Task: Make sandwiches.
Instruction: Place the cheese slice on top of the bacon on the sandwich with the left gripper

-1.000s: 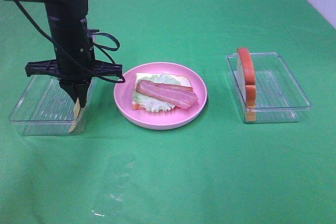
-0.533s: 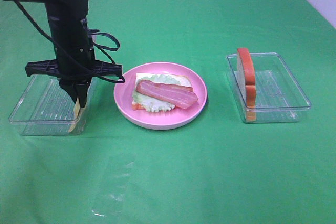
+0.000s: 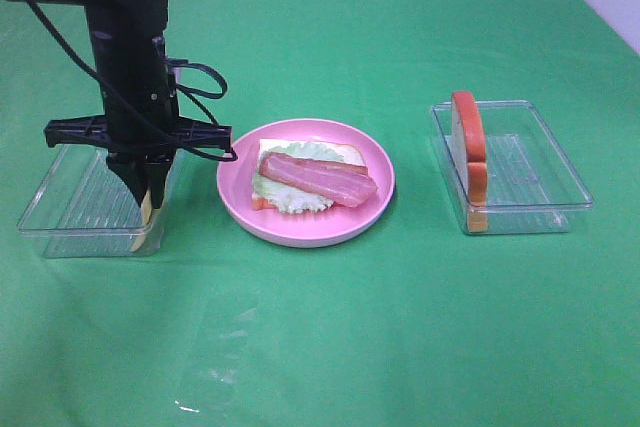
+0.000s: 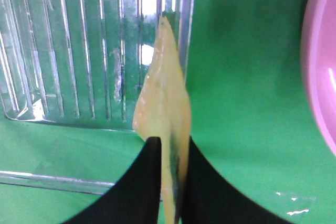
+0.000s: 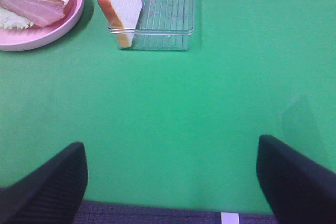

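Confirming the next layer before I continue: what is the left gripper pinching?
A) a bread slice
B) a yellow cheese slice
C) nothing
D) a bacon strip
B: the left gripper is shut on a thin yellow cheese slice, which hangs beside the wall of the clear tray.

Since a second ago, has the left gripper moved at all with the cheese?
No, hardly at all. In the exterior view the left gripper, shut on the cheese slice, has stayed in nearly the same place against the left clear tray.
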